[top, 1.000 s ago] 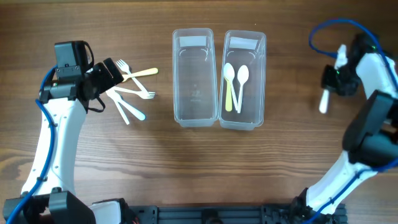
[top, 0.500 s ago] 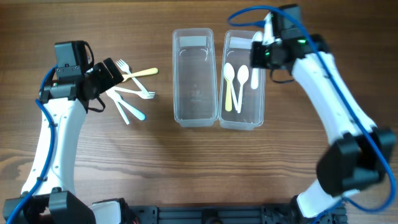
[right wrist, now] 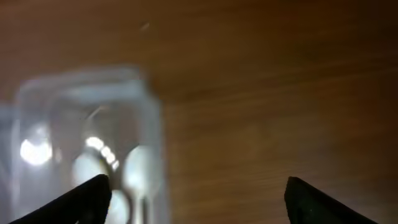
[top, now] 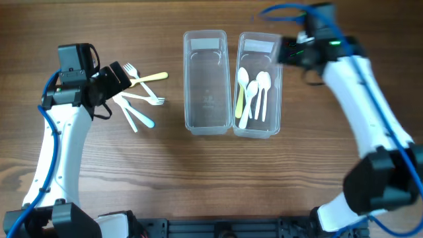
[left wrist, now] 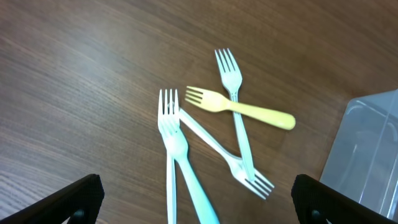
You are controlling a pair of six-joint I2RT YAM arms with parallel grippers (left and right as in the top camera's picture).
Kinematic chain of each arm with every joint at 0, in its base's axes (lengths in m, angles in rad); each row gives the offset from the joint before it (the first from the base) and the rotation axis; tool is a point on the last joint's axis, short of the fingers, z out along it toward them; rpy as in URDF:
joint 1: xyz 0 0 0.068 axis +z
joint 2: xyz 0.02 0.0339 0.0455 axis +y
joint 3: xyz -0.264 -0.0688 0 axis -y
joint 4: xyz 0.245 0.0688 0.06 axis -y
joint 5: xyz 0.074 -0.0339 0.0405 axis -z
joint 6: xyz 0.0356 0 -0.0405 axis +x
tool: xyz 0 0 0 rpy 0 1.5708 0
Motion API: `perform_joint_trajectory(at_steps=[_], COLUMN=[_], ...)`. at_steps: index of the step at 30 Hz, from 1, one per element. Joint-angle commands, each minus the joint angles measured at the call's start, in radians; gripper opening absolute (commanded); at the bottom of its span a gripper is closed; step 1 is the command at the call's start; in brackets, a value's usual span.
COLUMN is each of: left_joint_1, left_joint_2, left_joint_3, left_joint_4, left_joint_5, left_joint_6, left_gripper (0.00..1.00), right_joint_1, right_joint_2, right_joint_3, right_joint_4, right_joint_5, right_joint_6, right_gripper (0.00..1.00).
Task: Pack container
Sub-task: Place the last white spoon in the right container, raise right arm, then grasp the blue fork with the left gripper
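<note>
Two clear containers stand side by side at the table's middle. The left container is empty. In the right container lie five spoons, one of them yellow-handled. My right gripper hovers open by this container's back right corner with nothing between its fingers. In the blurred right wrist view the container and spoon bowls show at lower left of the right gripper. My left gripper is open above a heap of forks. These forks lie crossed ahead of the left gripper.
A yellow fork lies across the white and pale blue ones. The left container's corner shows at the right edge of the left wrist view. Bare wooden table spreads in front of the containers.
My right arm carried a white spoon from the far right over the right container. The spoon now lies inside, and the gripper has opened and drawn back right. The left arm stayed still.
</note>
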Motion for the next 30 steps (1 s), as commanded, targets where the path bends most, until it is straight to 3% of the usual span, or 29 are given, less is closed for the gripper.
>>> perform_joint_trajectory(at_steps=[1,4,10,14,20,24,25,26,27,30], left_joint_1=[0.004,0.004,0.004,0.004,0.003,0.003,0.003,0.003,0.003,0.003], left_joint_2=[0.060,0.147,0.354,0.398,0.399,0.399,0.399,0.399,0.399,0.399], left_joint_3=[0.020,0.020,0.021,0.021,0.021,0.021,0.021,0.021,0.021,0.021], left_joint_4=[-0.050,-0.060,-0.060,-0.056,-0.063,-0.056,-0.057,-0.057,-0.057,-0.057], left_joint_5=[0.013,0.012,0.076,0.121,0.151,0.151,0.151,0.151,0.151,0.151], left_joint_6=[-0.203,-0.230,-0.229,-0.241,-0.425,-0.472,-0.472,-0.472,-0.472,-0.472], left_gripper=[1.00,1.00,0.72,0.52,0.55,0.55,0.51,0.36,0.31,0.33], right_joint_1=[-0.161,-0.254,-0.322,-0.322,-0.322,-0.322,-0.322,-0.322,-0.322,-0.322], right_joint_2=[-0.003,0.032,0.071,0.072,0.072,0.072,0.073,0.074,0.074,0.082], right_joint_3=[-0.002,-0.006,-0.006,-0.006,-0.006,-0.006,-0.006,-0.006,-0.006,-0.006], right_joint_4=[-0.009,-0.019,-0.047,-0.045,-0.035,-0.035,-0.034,-0.033,-0.032,-0.028], right_joint_5=[0.064,-0.038,-0.091,-0.091,-0.091,-0.091,-0.091,-0.091,-0.091,-0.091], right_joint_6=[0.002,0.002,0.000,-0.001,-0.002,-0.002,-0.002,-0.001,-0.001,-0.001], right_gripper=[0.93,0.93,0.93,0.93,0.92,0.92,0.92,0.92,0.92,0.91])
